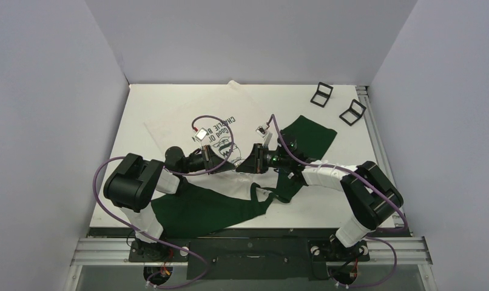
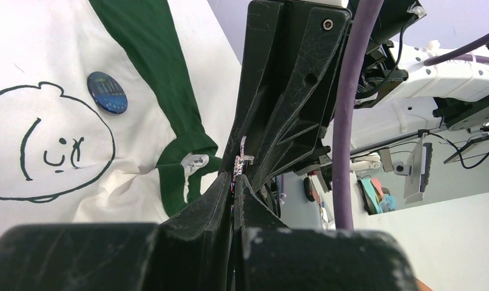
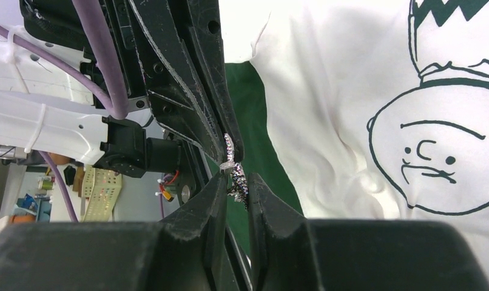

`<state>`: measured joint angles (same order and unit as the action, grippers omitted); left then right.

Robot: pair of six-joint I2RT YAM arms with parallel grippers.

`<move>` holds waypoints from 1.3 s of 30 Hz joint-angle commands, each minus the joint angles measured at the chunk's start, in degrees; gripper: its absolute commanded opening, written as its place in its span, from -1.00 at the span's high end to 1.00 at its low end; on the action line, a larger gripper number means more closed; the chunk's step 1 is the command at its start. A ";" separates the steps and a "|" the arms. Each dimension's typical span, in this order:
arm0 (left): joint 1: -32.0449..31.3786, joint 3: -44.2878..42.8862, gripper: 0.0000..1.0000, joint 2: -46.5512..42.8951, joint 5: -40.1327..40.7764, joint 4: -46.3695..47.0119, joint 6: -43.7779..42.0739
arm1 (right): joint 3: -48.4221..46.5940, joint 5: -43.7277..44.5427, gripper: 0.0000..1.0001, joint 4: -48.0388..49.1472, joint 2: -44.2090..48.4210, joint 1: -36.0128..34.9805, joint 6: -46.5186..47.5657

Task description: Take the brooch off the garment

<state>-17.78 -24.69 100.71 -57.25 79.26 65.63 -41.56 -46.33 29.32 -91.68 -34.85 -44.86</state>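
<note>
The garment is a white T-shirt with green sleeves and a cartoon face, spread on the table; it also shows in the left wrist view and the right wrist view. My two grippers meet tip to tip above its front. A small sparkly brooch is off the cloth and sits between both sets of fingers. My left gripper is shut on it. My right gripper is closed narrowly around the same brooch, which touches both its fingers. In the top view the left gripper faces the right gripper.
A round dark blue badge is on the shirt near the green collar. Two black square frames lie at the back right. White walls close in three sides. A green sleeve lies to the right.
</note>
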 commanded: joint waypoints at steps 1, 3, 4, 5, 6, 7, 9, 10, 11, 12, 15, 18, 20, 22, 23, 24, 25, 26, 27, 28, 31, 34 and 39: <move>-0.02 -0.18 1.00 -2.18 -0.36 2.48 -0.34 | -1.56 2.99 0.82 -1.74 0.05 1.17 3.31; 0.19 -0.18 1.00 -2.06 -0.24 2.41 -0.22 | -1.07 2.56 0.83 -0.61 0.24 1.53 3.05; 0.42 -0.19 1.00 -1.99 -0.23 2.39 -0.14 | -0.76 2.38 0.83 -0.02 0.35 1.71 2.57; 0.53 -0.19 1.00 -1.82 -0.27 2.39 -0.01 | -0.15 1.92 0.83 1.12 0.69 1.80 2.31; 0.79 -0.19 1.00 -1.74 -0.26 2.39 0.05 | 0.09 1.67 0.82 1.63 0.83 1.94 2.01; 0.85 -0.19 1.00 -1.56 -0.23 2.39 0.21 | 0.45 1.26 0.82 2.41 1.25 2.00 1.95; 1.03 -0.23 1.00 -1.35 -0.36 2.59 0.36 | 0.93 0.67 0.81 2.98 1.71 2.14 1.86; 1.05 -0.24 1.00 -1.28 -0.29 2.64 0.38 | 1.19 0.47 0.80 3.18 1.83 2.15 1.88; 1.02 -0.26 1.00 -1.12 -0.26 2.64 0.44 | 1.29 0.04 0.79 3.74 2.13 2.20 1.84; 1.02 -0.31 1.00 -1.08 -0.29 2.69 0.41 | 1.65 -0.20 0.78 4.26 2.26 2.17 1.72; 1.08 -0.44 1.00 -0.80 -0.25 2.78 0.62 | 2.44 -1.62 0.74 6.86 2.94 2.11 1.17; 0.95 -0.44 1.00 -0.70 -0.31 2.87 0.69 | 3.10 -2.63 0.66 8.06 3.50 2.15 0.97; 0.74 -0.51 1.00 -0.69 -0.60 3.61 1.02 | 3.29 -3.16 0.62 8.86 3.66 2.16 0.79; 0.39 -0.58 1.00 -0.65 -0.81 4.10 1.19 | 3.47 -3.71 0.58 9.81 3.75 2.16 0.29; 0.32 -0.61 1.00 -0.70 -0.81 4.13 1.18 | 3.53 -3.87 0.54 10.50 3.78 2.11 -0.16; 0.30 -0.62 1.00 -0.74 -0.83 4.14 1.17 | 3.69 -4.21 0.52 11.33 3.83 2.09 -0.46; 0.29 -0.62 1.00 -0.74 -0.90 4.14 1.17 | 3.79 -4.39 0.49 11.75 3.85 2.07 -0.96; 0.29 -0.62 1.00 -0.70 -0.92 4.19 1.17 | 3.82 -4.63 0.47 12.21 3.96 2.07 -1.12; 0.29 -0.62 1.00 -0.74 -0.93 4.18 1.17 | 3.89 -4.77 0.43 12.41 4.01 2.07 -1.39; 0.29 -0.62 1.00 -0.72 -0.93 4.16 1.17 | 3.96 -4.97 0.42 12.88 4.11 2.07 -1.51; 0.29 -0.58 1.00 -0.61 -0.95 4.46 1.24 | 4.19 -5.31 0.42 13.62 4.28 2.13 -2.11; 0.29 -0.54 1.00 -0.18 -1.06 6.13 2.14 | 4.25 -5.47 0.52 13.52 4.31 2.35 -2.20; 0.29 -0.62 1.00 0.29 -1.33 8.35 3.61 | 4.57 -5.97 0.75 14.49 4.32 2.95 -3.09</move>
<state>-17.58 -24.69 100.73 -57.91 82.02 68.45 -37.50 -50.46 38.02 -90.11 -32.53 -47.48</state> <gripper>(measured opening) 0.006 0.155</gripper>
